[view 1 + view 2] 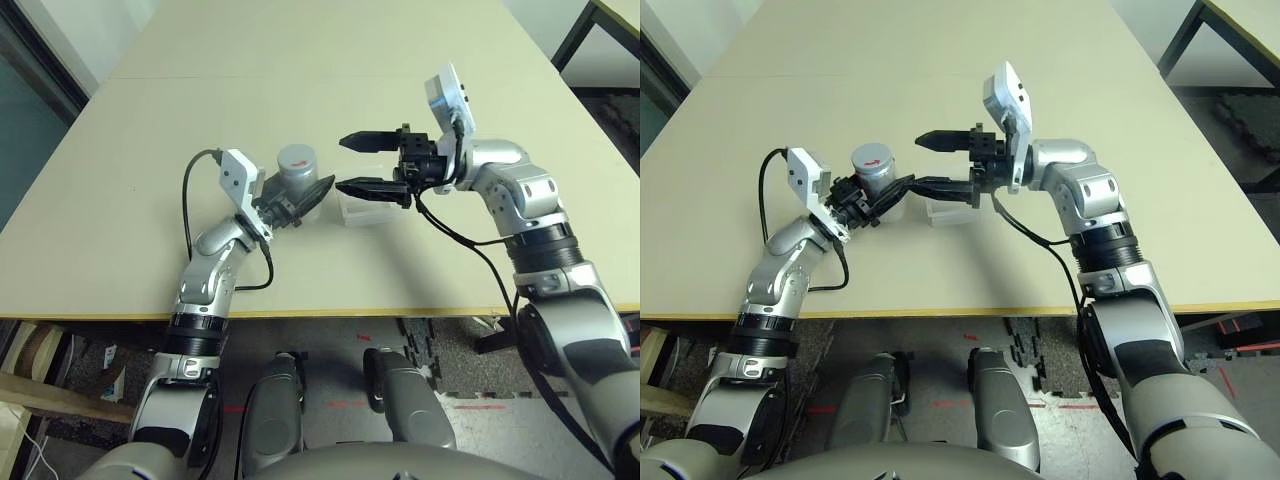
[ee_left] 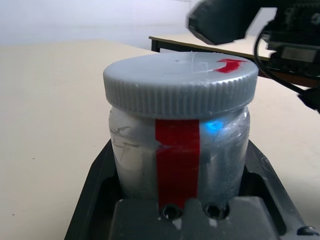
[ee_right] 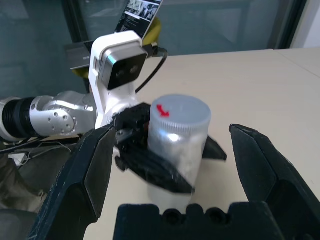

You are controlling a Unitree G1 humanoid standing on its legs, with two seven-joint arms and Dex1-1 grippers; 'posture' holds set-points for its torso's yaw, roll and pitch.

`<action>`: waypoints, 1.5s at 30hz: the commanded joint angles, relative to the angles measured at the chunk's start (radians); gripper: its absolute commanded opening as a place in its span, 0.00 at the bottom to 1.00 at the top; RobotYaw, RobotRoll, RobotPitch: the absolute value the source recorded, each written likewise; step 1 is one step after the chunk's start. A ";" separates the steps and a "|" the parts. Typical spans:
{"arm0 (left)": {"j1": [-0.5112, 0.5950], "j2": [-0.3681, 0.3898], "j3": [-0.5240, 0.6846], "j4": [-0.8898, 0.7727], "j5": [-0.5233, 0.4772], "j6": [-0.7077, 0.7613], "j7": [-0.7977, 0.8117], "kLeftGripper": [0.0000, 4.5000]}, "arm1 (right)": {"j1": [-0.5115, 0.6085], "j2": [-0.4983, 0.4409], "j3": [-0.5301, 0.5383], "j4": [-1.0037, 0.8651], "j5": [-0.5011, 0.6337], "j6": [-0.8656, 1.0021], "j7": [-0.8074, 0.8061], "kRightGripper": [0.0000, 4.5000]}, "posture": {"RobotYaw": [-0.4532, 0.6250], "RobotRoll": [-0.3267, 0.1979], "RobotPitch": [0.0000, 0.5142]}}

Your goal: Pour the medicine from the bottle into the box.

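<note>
A pale beige table [image 1: 300, 90] carries the scene, its top matte and plain, with a faint seam running across it toward the far end. Its near edge shows as a thin yellowish strip above a dark floor. Directly on the tabletop lies the box [image 1: 362, 209], a small shallow tray of clear plastic, resting flat near the middle of the surface and toward the near side. Beyond the right far corner stands part of a second table [image 1: 610, 25] with dark legs, apart from the first.
</note>
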 commanded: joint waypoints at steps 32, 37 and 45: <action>0.020 0.013 -0.025 -0.026 0.015 0.017 -0.021 0.58 | -0.112 0.157 0.020 0.265 -0.122 -0.156 0.012 1.00 | 0.30 0.62 0.29; 0.020 0.014 -0.026 -0.033 0.014 0.024 -0.021 0.58 | -0.121 0.160 0.018 0.284 -0.131 -0.164 0.010 0.72 | 0.30 0.62 0.29; 0.011 0.018 -0.028 -0.042 0.003 0.045 -0.036 0.58 | -0.125 0.152 0.017 0.292 -0.132 -0.173 0.030 0.57 | 0.30 0.62 0.30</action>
